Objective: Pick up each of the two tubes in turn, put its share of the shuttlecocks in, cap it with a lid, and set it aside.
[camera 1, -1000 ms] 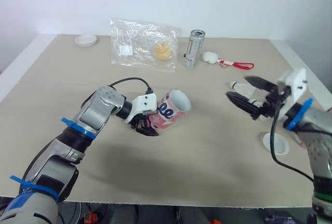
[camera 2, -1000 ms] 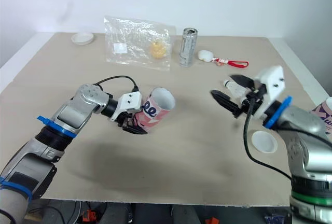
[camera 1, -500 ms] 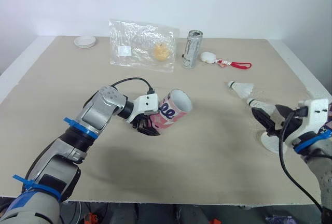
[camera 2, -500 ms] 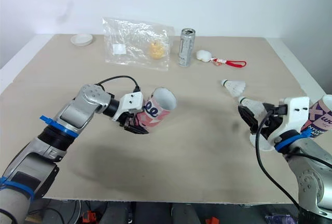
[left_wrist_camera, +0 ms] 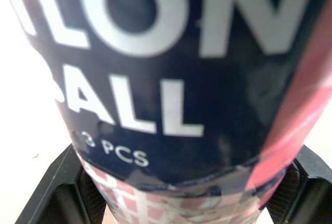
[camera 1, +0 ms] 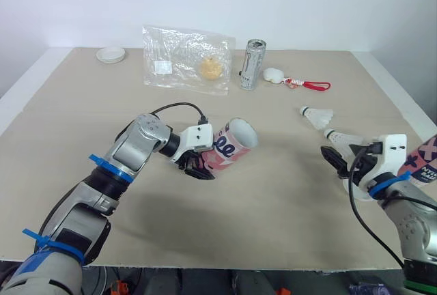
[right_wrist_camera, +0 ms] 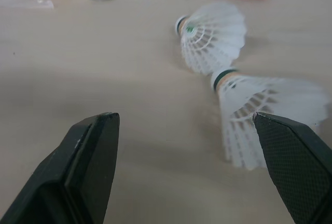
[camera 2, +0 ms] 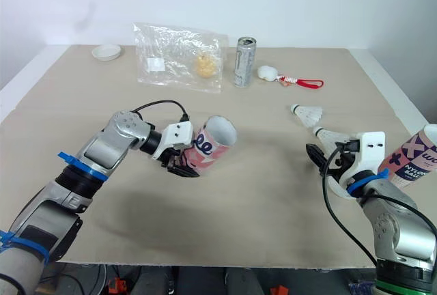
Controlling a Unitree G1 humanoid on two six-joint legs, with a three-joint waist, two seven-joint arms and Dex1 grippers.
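Beige table (camera 1: pixel 287 227) across nearly the whole frame. At upper centre-left, crumpled clear plastic bag (camera 1: pixel 186 58) with something yellow inside. Just left of centre, pink tube (camera 1: pixel 231 149) clamped crosswise in the left claw (camera 1: pixel 198 166), tilted with its open mouth toward the upper right. Shifted only slightly rightward since a second ago. At the right edge, second tube (camera 2: pixel 412 159), partly behind the right arm. Lower right, right claw (right_wrist_camera: pixel 184 123) spread wide and empty, low over the table, down from its raised spot of a second ago. Nearer shuttlecock (camera 1: pixel 343 136) just beside one finger, contact impossible to tell. Other shuttlecock (camera 1: pixel 318 116) just above it in frame, both unmoved since half a second ago. Upper centre, upright silver can (camera 1: pixel 253 65). Right of it, white toy with red strap (camera 1: pixel 276 74). Far upper left, small white dish (camera 1: pixel 110 54).
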